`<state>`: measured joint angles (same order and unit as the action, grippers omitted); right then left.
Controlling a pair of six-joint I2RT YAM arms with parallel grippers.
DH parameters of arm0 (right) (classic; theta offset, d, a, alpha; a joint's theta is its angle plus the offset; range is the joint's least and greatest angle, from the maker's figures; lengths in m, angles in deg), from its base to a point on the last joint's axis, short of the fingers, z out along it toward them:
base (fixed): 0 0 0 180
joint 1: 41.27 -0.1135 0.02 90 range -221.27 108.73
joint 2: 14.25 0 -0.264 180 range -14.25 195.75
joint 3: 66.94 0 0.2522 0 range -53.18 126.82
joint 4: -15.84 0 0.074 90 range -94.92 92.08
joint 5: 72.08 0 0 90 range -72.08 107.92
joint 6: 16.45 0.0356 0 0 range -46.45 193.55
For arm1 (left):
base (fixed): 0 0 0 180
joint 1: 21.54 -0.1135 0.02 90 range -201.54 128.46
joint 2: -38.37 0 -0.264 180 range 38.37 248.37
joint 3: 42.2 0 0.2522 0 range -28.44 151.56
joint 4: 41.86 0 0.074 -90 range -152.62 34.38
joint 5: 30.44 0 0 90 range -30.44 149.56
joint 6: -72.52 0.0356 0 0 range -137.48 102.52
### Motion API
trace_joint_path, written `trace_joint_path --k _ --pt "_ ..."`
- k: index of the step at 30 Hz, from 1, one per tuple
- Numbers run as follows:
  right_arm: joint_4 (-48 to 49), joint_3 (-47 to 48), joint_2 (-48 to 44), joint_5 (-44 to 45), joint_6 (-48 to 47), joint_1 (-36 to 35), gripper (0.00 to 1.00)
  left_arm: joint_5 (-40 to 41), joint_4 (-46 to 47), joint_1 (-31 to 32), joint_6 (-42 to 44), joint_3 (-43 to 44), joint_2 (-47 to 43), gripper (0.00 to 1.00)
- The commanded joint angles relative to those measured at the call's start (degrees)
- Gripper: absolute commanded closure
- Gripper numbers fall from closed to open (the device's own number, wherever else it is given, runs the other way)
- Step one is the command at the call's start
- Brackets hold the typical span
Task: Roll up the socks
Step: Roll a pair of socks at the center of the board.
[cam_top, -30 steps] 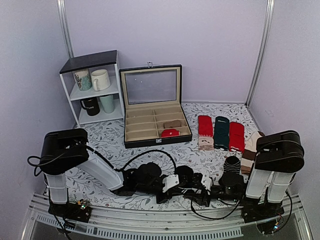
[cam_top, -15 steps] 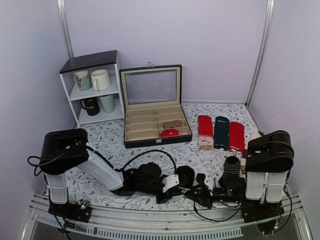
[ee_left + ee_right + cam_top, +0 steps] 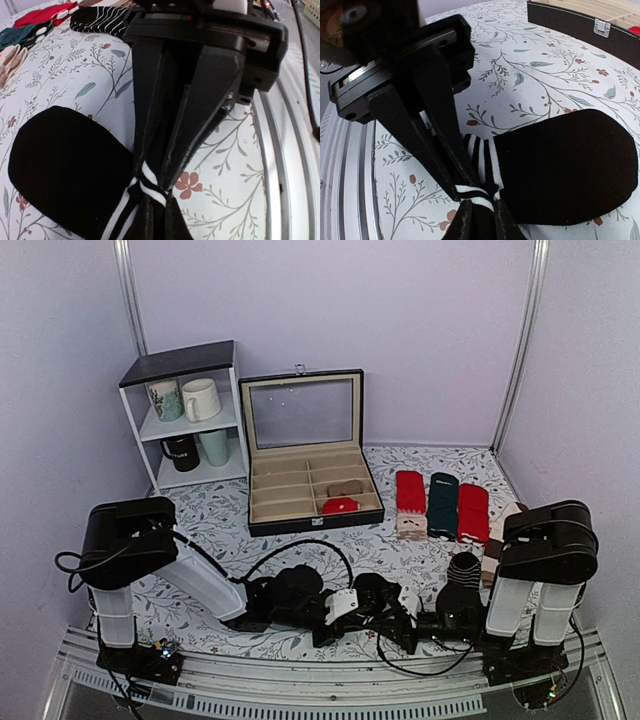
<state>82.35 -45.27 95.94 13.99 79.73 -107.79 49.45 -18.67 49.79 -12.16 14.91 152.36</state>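
The socks (image 3: 372,590) lie near the table's front edge, between the two arms. They are black ankle socks (image 3: 65,170) with white bands across the cuff (image 3: 150,184). My left gripper (image 3: 158,198) is shut on the bunched cuff. My right gripper (image 3: 483,204) comes in from the opposite side and is closing on the same cuff (image 3: 476,195). Its fingers (image 3: 200,100) touch the left ones tip to tip. The black foot part (image 3: 570,170) lies flat on the cloth. In the top view both grippers meet low over the table, left gripper (image 3: 357,626) and right gripper (image 3: 402,622).
An open black compartment case (image 3: 262,515) stands at mid-table. A white shelf (image 3: 180,365) with mugs is at back left. Red and dark green socks (image 3: 440,505) lie in a row at right. A thin-striped black sock (image 3: 462,568) lies near the right arm. A metal rail (image 3: 300,685) runs along the front.
My right gripper has come down a little and has nearly closed on the cuff. The left gripper has kept its grip and place.
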Motion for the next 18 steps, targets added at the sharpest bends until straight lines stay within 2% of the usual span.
trace_joint_path --k 1,5,6,7,8,13,18 --pt "-12.8 1.0 -1.5 -1.1 2.0 0.1 0.90 -0.1 -13.9 -0.2 -0.2 -2.7 4.3 1.00" --pt "-15.3 0.3 -2.9 -2.2 5.8 0.2 0.92 2.8 -12.6 -0.2 0.5 -3.3 1.8 0.94" --pt "-15.9 0.1 -3.3 -2.8 6.6 0.2 0.92 4.1 -11.8 0.0 1.0 -3.6 0.7 0.86" --pt "-16.3 -0.2 -3.7 -3.4 8.3 0.3 0.92 6.0 -10.7 0.1 1.6 -4.3 -0.5 0.73" --pt "-16.7 -0.3 -4.0 -4.3 9.6 0.5 0.92 7.8 -9.3 0.4 2.3 -4.9 -3.1 0.70" --pt "-17.7 -1.6 -4.5 -7.7 15.1 1.1 0.93 13.5 -1.4 1.8 8.5 -8.4 -12.2 0.68" --pt "-20.7 -2.2 -6.1 -11.3 22.3 2.0 0.93 14.9 5.8 2.1 15.1 -12.5 -13.6 0.67"
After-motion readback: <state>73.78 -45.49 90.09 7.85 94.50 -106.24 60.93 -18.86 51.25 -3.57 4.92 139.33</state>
